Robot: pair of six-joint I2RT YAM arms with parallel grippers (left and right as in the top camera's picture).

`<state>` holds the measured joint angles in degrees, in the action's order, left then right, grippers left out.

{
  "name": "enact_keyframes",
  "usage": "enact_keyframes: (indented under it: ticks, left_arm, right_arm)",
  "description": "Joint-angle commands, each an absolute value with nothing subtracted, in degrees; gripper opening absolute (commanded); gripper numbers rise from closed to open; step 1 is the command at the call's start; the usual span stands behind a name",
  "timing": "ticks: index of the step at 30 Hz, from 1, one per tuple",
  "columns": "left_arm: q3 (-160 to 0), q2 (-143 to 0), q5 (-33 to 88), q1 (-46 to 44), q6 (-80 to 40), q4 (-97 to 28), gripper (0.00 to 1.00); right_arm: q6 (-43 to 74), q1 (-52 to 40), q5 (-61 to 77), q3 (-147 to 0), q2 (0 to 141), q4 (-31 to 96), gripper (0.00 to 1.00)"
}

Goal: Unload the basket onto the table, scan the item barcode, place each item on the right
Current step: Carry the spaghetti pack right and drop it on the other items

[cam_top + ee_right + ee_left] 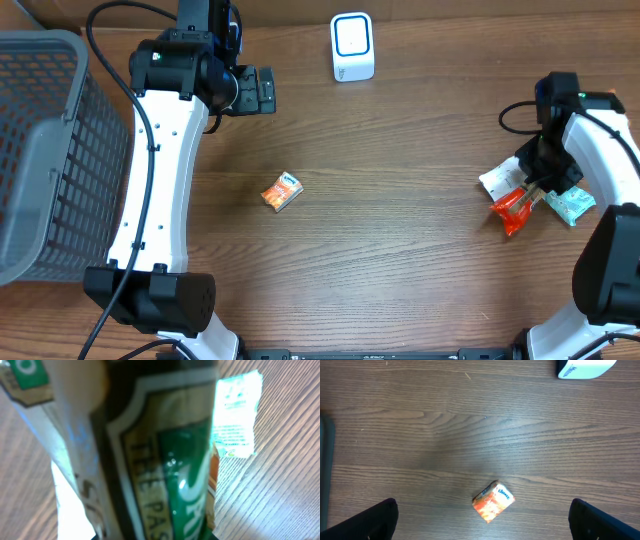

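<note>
The right gripper (533, 185) hung low over a small pile at the bench's right edge, and its jaws appeared clamped on a green-labelled packet (185, 475) that filled the wrist camera's view; the fingers themselves could not be made out. A red packet (510, 210) and a teal-printed sachet (572, 205) lay touching or just beside the gripper. The white scanner (352, 47) stood at the far edge, well apart from the pile. The left gripper (268, 92) hovered with jaws spread wide and empty near the far edge, left of the scanner, above an orange tissue pack (283, 191) lying near the bench's middle. A grey basket (40, 150) sat at the left edge. No barcode showed in any view. The lift would likely go best straight up, so neighbouring packets were not dragged along. The packet should then be carried to the scanner with its printed face held flat and steady toward the blue-ringed window.
</note>
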<state>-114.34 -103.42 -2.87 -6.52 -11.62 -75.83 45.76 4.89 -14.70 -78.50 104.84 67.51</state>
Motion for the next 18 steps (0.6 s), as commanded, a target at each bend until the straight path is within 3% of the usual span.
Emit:
enact_keyframes:
  ticks: [1, 3, 6, 13, 18]
  left_arm:
    - [-114.2, -103.9, -3.4, -6.4, -12.0, -75.8, 1.0]
    - [-114.2, -103.9, -3.4, -6.4, -12.0, -75.9, 1.0]
    - [-114.2, -103.9, -3.4, -6.4, -12.0, -75.9, 1.0]
    - [-114.2, -103.9, -3.4, -6.5, -12.0, -75.9, 1.0]
    - [-114.2, -103.9, -3.4, -6.4, -12.0, -75.8, 1.0]
  right_arm:
    - [46.7, 5.0, -16.9, -79.0, 103.3, 66.5, 0.39]
    - [46.6, 5.0, -16.8, -79.0, 103.3, 66.8, 0.5]
    - [43.6, 5.0, -16.8, -79.4, 103.3, 68.6, 0.57]
    - [36.4, 4.7, -11.1, -90.3, 103.2, 77.5, 0.57]
    - [25.7, 1.4, 13.6, -97.6, 103.2, 73.6, 0.57]
